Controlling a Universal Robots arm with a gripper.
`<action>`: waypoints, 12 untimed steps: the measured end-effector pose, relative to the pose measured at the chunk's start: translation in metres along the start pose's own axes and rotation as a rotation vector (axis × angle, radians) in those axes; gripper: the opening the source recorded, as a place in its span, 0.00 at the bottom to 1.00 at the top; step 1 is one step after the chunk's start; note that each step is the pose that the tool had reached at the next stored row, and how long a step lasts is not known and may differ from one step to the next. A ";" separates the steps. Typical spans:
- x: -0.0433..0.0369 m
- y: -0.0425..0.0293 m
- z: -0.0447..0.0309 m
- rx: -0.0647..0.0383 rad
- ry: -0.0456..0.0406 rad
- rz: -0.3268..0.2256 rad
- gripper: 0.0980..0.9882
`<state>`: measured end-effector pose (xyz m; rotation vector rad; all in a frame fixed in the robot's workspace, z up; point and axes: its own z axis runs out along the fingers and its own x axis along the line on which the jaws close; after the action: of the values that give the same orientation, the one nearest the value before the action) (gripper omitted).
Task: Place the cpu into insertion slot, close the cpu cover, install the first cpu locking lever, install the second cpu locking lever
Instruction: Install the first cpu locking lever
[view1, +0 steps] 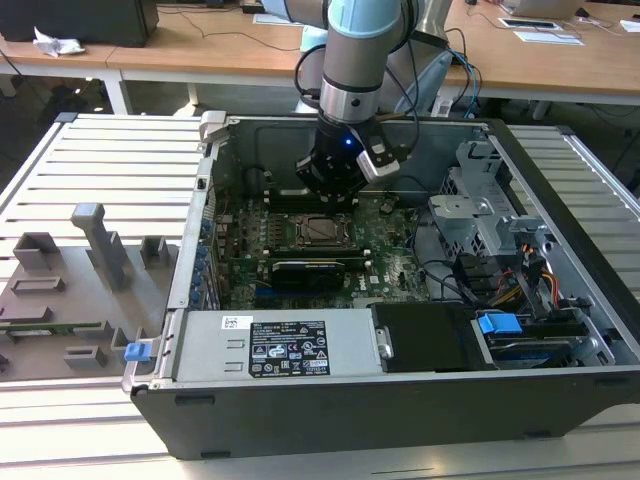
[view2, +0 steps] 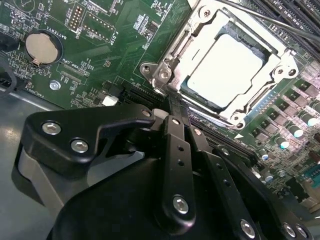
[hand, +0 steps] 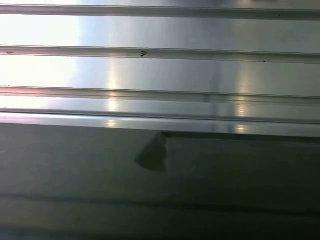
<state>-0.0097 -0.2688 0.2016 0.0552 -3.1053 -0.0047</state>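
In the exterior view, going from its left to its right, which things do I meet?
Grey fixture tray → green motherboard → cpu → metal drive cage → blue latch.

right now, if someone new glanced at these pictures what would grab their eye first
First the grey robot arm reaching down into the open computer case, its gripper just above the motherboard. In the second wrist view, the pale silver cpu sits in its socket, framed by the shiny cpu cover, close beyond the black gripper.
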 end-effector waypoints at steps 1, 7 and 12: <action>0.0000 0.0001 -0.0035 0.001 -0.0002 0.000 0.01; 0.0008 -0.0134 -0.0096 0.003 0.0000 0.000 0.01; 0.0017 -0.0360 -0.0094 0.003 0.0000 0.000 0.01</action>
<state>-0.0097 -0.3049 0.2109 0.0552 -3.1053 0.0005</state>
